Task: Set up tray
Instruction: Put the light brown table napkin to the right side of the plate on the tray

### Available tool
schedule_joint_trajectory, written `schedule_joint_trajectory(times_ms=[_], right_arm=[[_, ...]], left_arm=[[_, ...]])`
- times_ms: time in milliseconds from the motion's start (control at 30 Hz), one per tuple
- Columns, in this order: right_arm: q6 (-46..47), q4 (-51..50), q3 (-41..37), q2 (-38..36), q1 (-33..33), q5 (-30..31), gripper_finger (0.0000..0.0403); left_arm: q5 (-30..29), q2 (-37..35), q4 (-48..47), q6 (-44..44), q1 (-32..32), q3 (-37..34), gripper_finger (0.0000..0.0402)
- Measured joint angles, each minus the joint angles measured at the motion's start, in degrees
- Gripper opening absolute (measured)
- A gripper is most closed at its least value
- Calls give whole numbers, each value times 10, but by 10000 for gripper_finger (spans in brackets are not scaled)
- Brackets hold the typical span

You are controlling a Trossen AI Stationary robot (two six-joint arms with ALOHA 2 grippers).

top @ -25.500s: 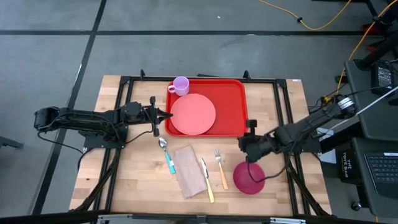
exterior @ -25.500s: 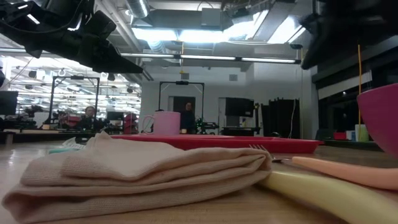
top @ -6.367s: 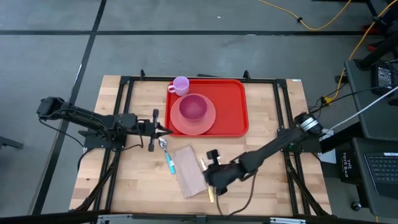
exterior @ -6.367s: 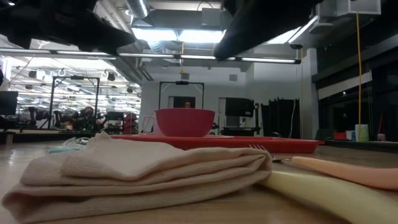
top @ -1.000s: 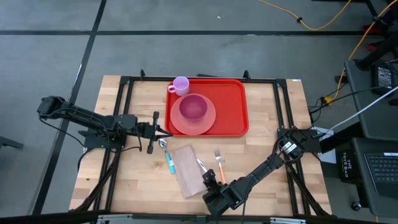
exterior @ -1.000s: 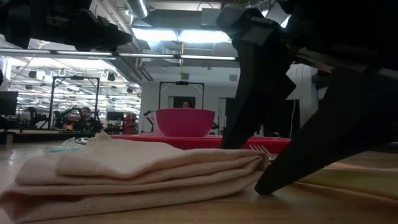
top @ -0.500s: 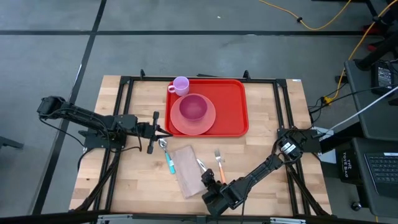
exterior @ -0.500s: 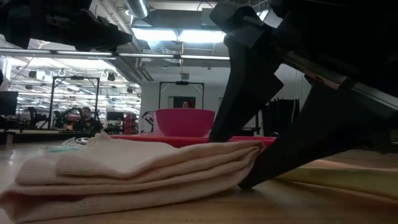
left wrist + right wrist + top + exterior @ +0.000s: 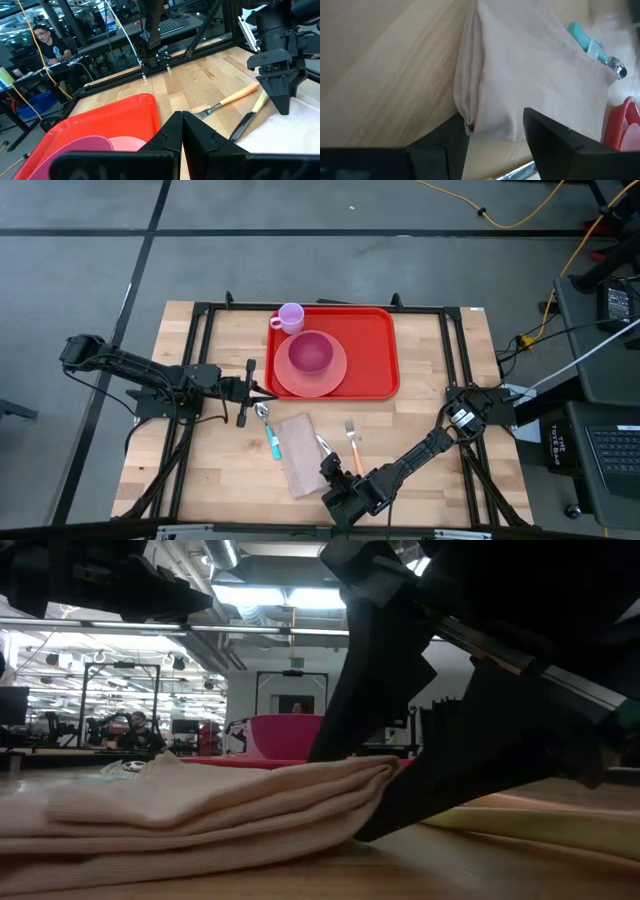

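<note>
Well, the tray (image 9: pixel 372 352) probably lies well beyond the right hand (image 9: pixel 327 468).

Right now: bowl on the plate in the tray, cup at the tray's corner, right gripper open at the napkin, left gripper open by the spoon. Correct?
One error: the left gripper is shut, not open; the left wrist view shows its fingers pressed together. The rest holds in the high view: bowl on plate, cup, tray, right gripper open at the napkin, spoon.

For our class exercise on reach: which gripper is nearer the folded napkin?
Right. The right gripper, open, sits at the folded napkin's near corner; the left gripper, shut, hangs farther off, beside the tray.
</note>
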Motion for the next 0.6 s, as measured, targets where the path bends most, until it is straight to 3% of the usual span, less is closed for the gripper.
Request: schedule_joint_trajectory(times_ms=[400,600], right_arm=[[-13,15,0,0,-3,-1,184],[-15,32,0,0,-17,-62,154]], left_arm=[[0,0,0,0,0,0,4],[0,0,0,0,0,0,4]])
